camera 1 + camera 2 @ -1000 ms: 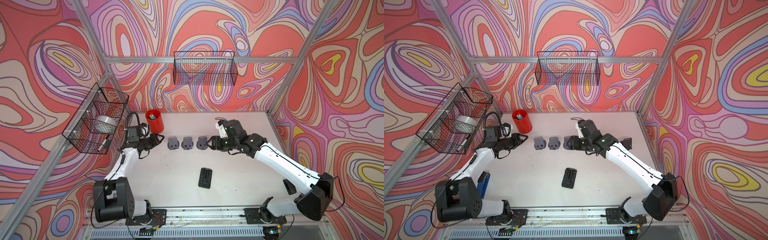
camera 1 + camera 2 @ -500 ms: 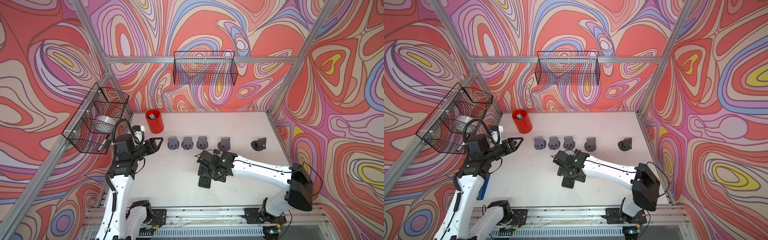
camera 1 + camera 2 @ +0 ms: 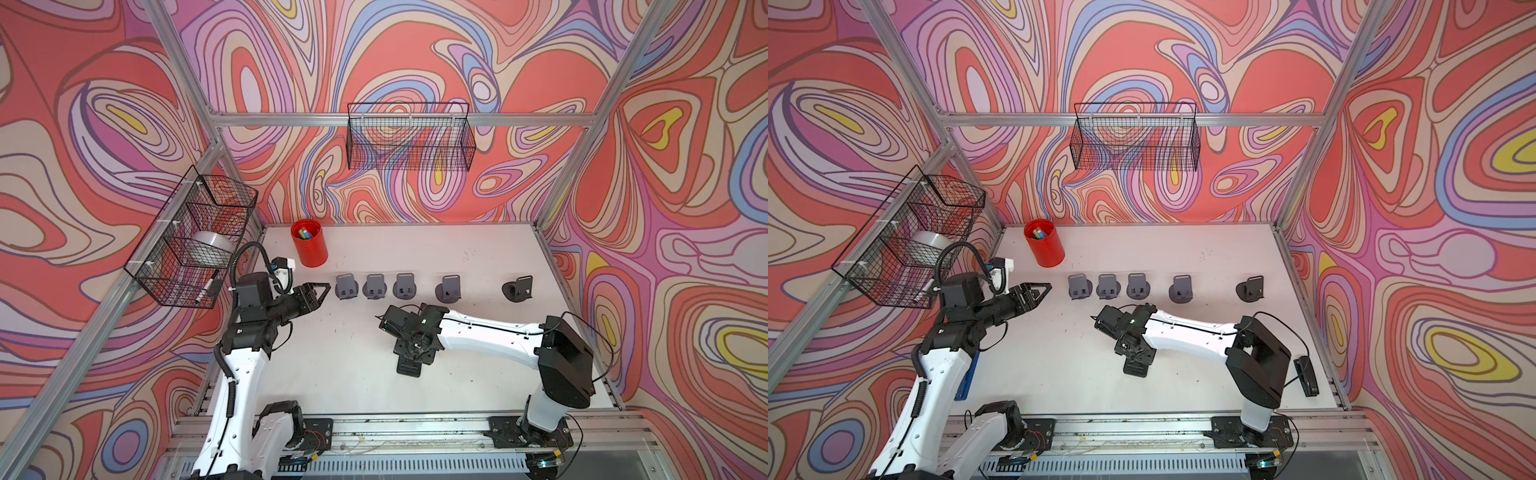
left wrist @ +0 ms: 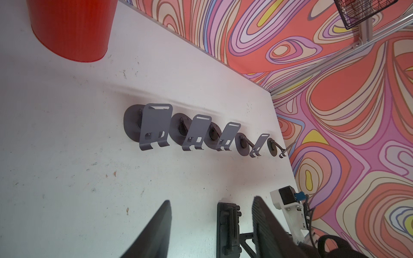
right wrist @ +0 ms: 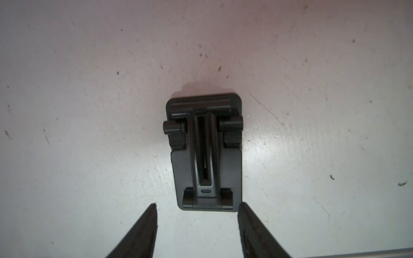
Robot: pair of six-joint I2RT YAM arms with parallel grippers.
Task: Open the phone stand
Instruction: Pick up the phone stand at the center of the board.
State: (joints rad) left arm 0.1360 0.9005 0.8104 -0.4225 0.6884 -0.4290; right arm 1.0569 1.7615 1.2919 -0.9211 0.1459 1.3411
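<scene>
The phone stand (image 5: 204,156) is black and lies folded flat on the white table; it also shows in both top views (image 3: 408,367) (image 3: 1135,368). My right gripper (image 5: 197,205) hangs over it pointing down, open, with its fingertips just short of the stand's near end and nothing between them. In both top views the right gripper (image 3: 417,351) (image 3: 1133,347) covers the stand's far half. My left gripper (image 3: 322,291) (image 4: 212,201) is open and empty, raised at the left, level with the row of grey stands. The left wrist view shows the phone stand (image 4: 228,227) far off.
Several grey stands (image 3: 347,286) stand opened in a row across the middle, with a darker one (image 3: 517,286) at the right end. A red cup (image 3: 309,243) sits at the back left. Wire baskets (image 3: 409,137) (image 3: 195,237) hang on the walls. A black object (image 3: 1306,376) lies at the right edge.
My right arm has left the row of grey stands and come forward over the folded black stand. My left arm has drawn back from the red cup. Two more stands show in the row.
</scene>
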